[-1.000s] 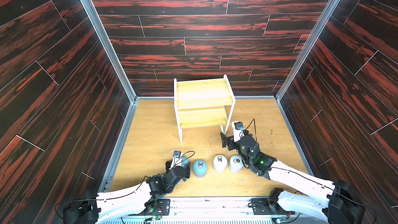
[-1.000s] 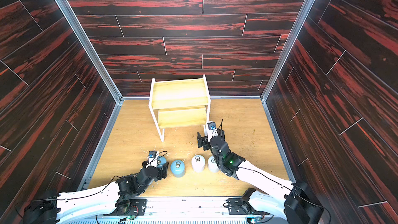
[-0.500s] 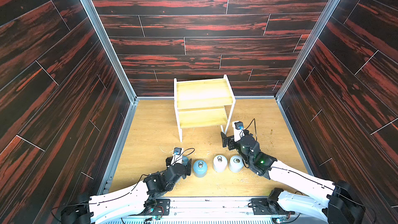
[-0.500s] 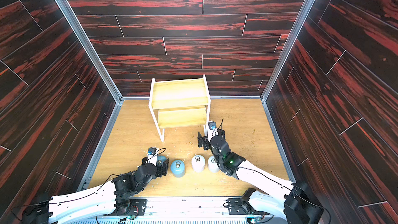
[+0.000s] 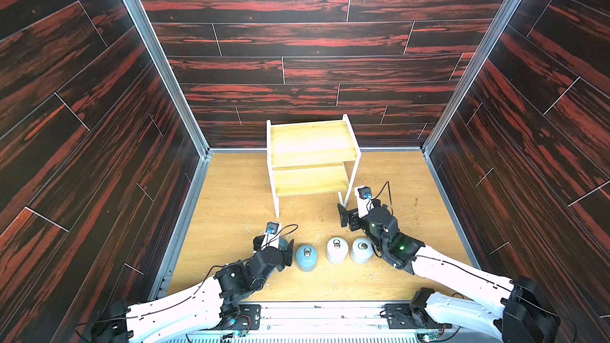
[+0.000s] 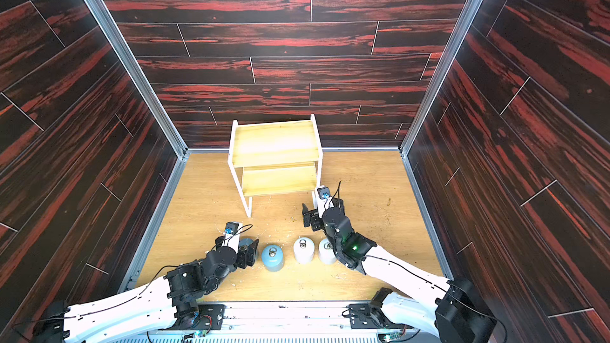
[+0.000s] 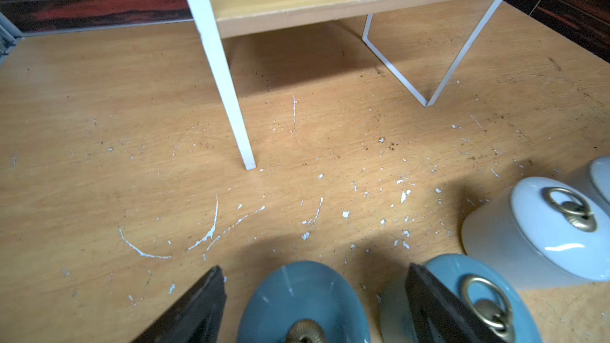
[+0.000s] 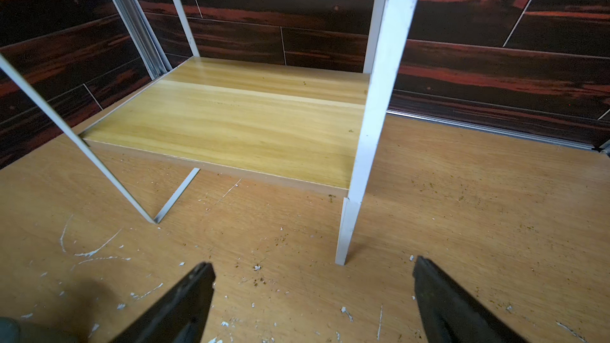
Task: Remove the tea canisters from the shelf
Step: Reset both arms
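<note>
All four canisters stand on the worktop (image 5: 231, 193) in a row in front of the shelf (image 5: 310, 156), and both of its boards are bare. From the robot's left the row runs: a blue canister (image 7: 302, 305), a second blue canister (image 5: 307, 257) just beside it, a white canister (image 5: 336, 249), and a last white canister (image 5: 362, 250) close against that one.

The left end effector (image 7: 313, 270) sits astride the first blue canister with its jaws apart. The left wrist view shows a gap on each side of the lid, so nothing is clamped. Over the last second this arm has moved upward at that spot, and the canister has not moved.

The right end effector (image 8: 313, 262) has held still just in front of the shelf's right corner, with its jaws wide apart and empty.

The removal looks finished. What seems left is to draw the left end effector back without knocking the blue canister into its neighbour.
</note>
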You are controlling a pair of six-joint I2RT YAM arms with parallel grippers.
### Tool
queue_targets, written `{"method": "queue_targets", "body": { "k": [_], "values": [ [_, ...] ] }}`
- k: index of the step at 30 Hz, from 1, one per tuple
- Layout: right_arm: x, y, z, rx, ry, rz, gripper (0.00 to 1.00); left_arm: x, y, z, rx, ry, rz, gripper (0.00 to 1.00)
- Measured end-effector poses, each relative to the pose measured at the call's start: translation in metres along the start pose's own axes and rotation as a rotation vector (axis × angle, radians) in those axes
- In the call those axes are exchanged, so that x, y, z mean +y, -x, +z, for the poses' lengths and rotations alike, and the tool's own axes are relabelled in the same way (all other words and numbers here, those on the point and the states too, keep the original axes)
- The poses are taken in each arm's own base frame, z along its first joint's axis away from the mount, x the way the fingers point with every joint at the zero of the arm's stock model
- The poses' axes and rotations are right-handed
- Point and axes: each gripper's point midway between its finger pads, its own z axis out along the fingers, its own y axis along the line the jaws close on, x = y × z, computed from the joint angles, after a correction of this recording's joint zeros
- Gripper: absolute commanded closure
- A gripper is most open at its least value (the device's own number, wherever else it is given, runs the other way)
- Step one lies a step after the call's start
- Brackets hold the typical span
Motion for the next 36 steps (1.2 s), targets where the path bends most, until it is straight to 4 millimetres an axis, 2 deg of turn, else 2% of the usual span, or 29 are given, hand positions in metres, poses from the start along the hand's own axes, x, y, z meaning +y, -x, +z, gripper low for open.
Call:
{"method": "queue_targets", "body": {
  "k": [5,9,13,19,24,28,33,36],
  "values": [
    [-0.001,0.001,-0.002,-0.001,0.0,-0.002,0.02,-0.025,0.017,-0.003,0.053,-0.088,0.055,0.16],
    [-0.001,0.0,-0.002,0.002,-0.003,-0.005,0.02,-0.041,0.02,-0.005,0.089,-0.144,0.084,0.16],
    [-0.005,-0.001,-0.001,0.008,-0.016,-0.008,0.02,-0.045,0.027,-0.008,0.084,-0.158,0.11,0.13],
    [-0.035,-0.005,0.004,0.032,-0.095,0.008,0.02,-0.033,0.067,-0.02,-0.036,-0.091,0.144,0.06],
    [-0.073,0.001,0.003,0.022,-0.179,0.046,0.02,-0.003,0.099,-0.025,-0.121,0.04,0.157,0.03],
    [-0.112,0.003,0.002,0.017,-0.26,0.08,0.02,0.052,0.113,-0.021,-0.17,0.197,0.068,0.0],
    [-0.159,-0.003,0.005,0.022,-0.36,0.124,0.02,0.118,0.108,-0.016,-0.204,0.386,-0.023,0.0],
    [-0.186,-0.018,0.011,0.042,-0.423,0.152,0.02,0.156,0.097,-0.003,-0.194,0.473,-0.088,0.0]
  ]
}}
